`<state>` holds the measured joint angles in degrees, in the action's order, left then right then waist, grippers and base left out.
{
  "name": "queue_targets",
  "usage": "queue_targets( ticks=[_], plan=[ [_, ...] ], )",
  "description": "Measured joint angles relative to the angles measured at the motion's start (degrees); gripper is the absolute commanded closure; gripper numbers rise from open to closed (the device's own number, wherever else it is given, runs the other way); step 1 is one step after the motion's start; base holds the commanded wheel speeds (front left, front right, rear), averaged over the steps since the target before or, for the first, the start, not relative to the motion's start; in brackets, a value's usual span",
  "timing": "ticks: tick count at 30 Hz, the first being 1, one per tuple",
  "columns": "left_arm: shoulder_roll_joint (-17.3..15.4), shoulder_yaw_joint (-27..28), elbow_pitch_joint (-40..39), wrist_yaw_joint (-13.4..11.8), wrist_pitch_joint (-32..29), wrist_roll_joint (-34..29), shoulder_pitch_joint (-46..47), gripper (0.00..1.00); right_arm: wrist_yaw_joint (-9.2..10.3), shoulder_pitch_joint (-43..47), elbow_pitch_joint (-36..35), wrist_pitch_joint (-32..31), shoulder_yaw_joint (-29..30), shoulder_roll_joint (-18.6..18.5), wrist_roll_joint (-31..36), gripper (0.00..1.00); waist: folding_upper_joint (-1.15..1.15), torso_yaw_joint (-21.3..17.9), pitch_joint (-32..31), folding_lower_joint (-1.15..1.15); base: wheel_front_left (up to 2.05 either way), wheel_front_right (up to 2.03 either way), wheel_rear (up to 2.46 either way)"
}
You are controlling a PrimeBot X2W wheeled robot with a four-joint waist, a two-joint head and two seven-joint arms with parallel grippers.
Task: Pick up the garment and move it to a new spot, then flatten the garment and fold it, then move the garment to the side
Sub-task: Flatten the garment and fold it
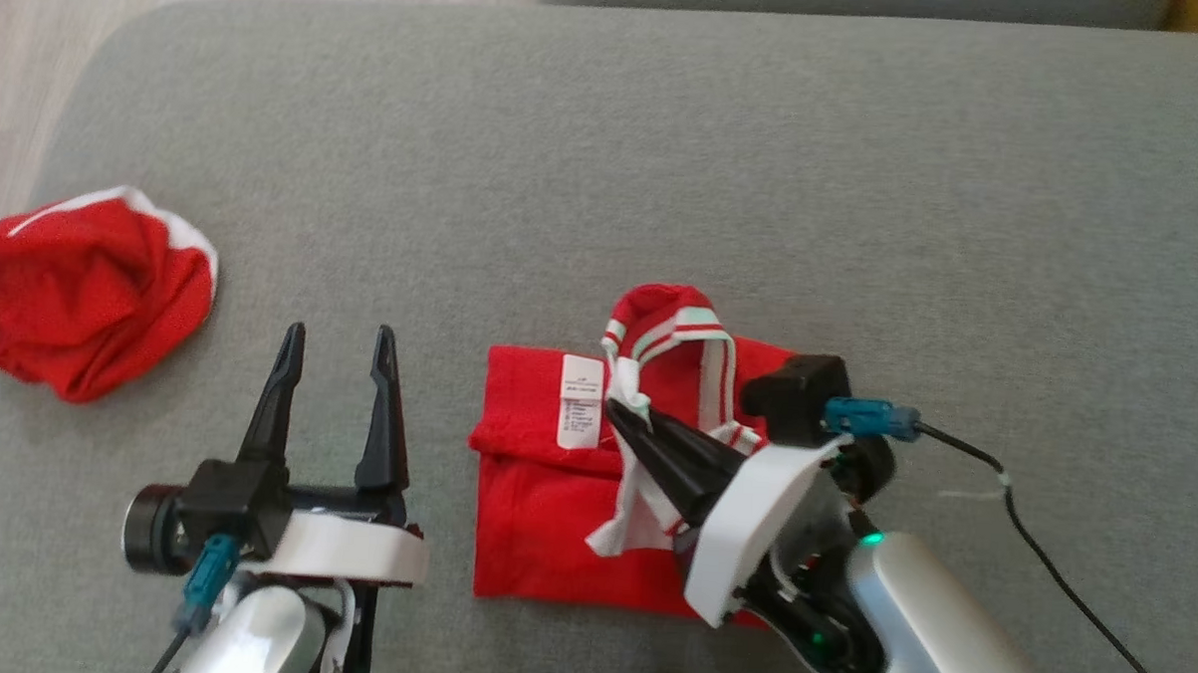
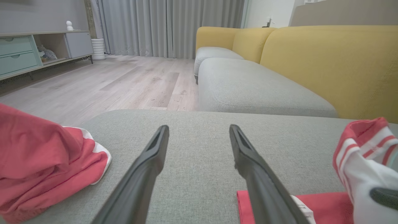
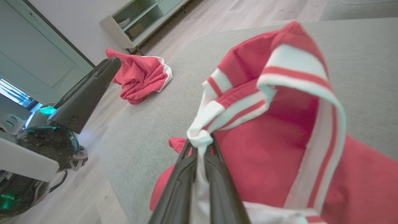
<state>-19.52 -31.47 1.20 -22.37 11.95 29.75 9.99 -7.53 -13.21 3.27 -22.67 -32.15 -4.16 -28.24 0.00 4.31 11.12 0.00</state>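
Observation:
A red garment [image 1: 538, 514] with white-and-red striped trim lies partly folded on the grey cushion [image 1: 665, 160], a white label facing up. My right gripper [image 1: 618, 409] is shut on its white striped trim [image 3: 199, 140], lifting that edge above the red cloth [image 3: 273, 149]. My left gripper [image 1: 340, 339] stands open to the left of the garment, nothing between its fingers [image 2: 149, 161]. In the left wrist view the garment's red edge [image 2: 329, 205] and raised trim [image 2: 363, 152] sit at the lower right.
A second red garment [image 1: 82, 294] lies crumpled at the cushion's left edge, seen also as a heap [image 2: 40, 168] and a bundle [image 3: 140, 74]. A black cable [image 1: 1031, 531] trails right. Beyond are wooden floor [image 2: 124, 84], a yellow sofa [image 2: 326, 62] and a cabinet [image 2: 37, 49].

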Motion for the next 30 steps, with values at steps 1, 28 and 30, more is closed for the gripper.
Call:
queue_targets(
  ticks=[1, 28, 30],
  plan=[
    [0.2, 0.0, 0.3, 0.2, 0.1, 0.0, 0.4, 0.0, 0.0, -0.8, 1.0, 1.1, -0.9, 0.0, -1.0, 1.0, 0.0, 0.4, 0.3, 0.0, 0.0, 0.0, 0.0],
    [0.3, 1.5, 2.1, -0.4, 1.3, 0.0, 1.6, 0.0, 0.0, -0.5, -10.5, 22.4, 18.5, -5.3, 8.1, 0.0, 0.0, -0.5, 1.9, 0.0, 0.0, 0.0, 0.0],
    [0.0, 1.6, 2.0, -0.8, 1.3, 0.0, 1.4, 0.0, 0.0, 3.6, -11.0, 22.5, 23.7, -5.4, 10.3, 0.0, 0.0, -0.8, 1.7, 0.0, 0.0, 0.0, 0.0]
  ],
)
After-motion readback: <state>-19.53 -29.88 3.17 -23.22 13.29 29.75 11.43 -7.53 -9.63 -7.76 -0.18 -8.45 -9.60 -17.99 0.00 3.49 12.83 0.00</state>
